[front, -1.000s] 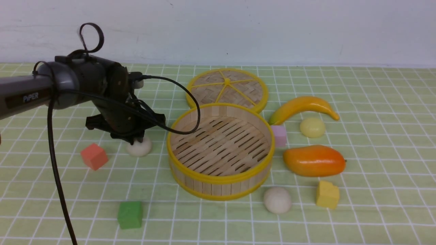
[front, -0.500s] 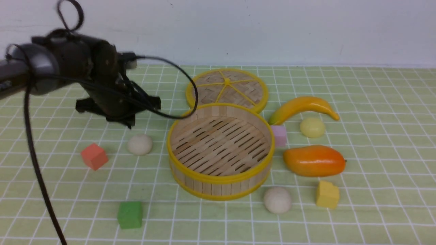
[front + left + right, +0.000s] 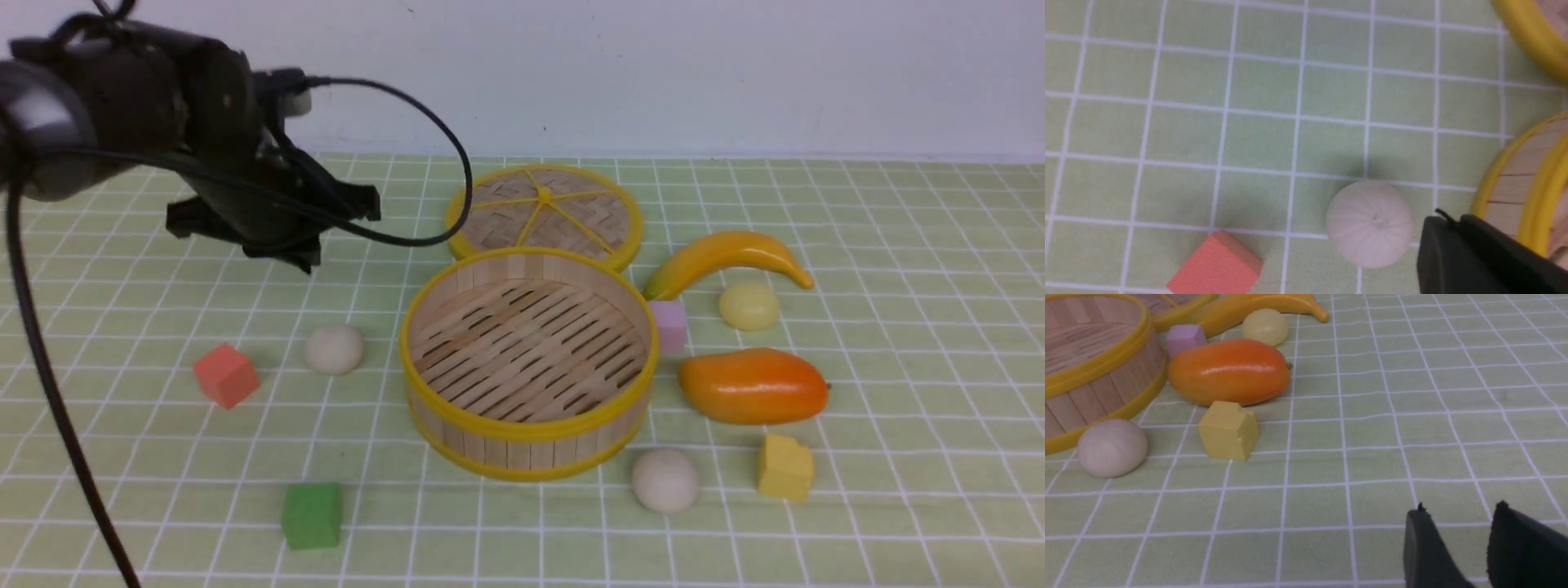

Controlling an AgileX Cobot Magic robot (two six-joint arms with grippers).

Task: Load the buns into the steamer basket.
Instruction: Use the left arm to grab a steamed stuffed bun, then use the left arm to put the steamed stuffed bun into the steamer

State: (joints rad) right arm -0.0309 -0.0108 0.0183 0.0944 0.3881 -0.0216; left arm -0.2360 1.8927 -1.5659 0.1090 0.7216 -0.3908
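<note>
- Nothing is done yet, as far as the pictures show: the steamer basket (image 3: 531,429) sits upright in the middle of the table (image 3: 898,506) with its slatted floor bare, and all three buns lie outside it.
- The left bun (image 3: 334,348), off-white, rests on the table just left of the basket, with a red cube (image 3: 226,375) further left.
- The near bun (image 3: 665,480), also off-white, lies just beside the basket's near right wall, next to a yellow cube (image 3: 784,466).
- The pale yellow bun (image 3: 749,305) lies right of the basket, between the banana (image 3: 727,253) and the mango (image 3: 753,385).
- The left tool (image 3: 302,257) hangs in the air almost directly above the left bun, carrying nothing; how wide its jaws stand cannot be told.
- The right tool (image 3: 1459,506) is low over the table, well to the right of the near bun, its jaws a little apart and empty.
- All three placements appear to be left.
- Each bun is round with no long axis; the left bun's pleats radiate from a dimple that faces up.
- The basket is round too, mouth upward, its slats running from near left to far right.
</note>
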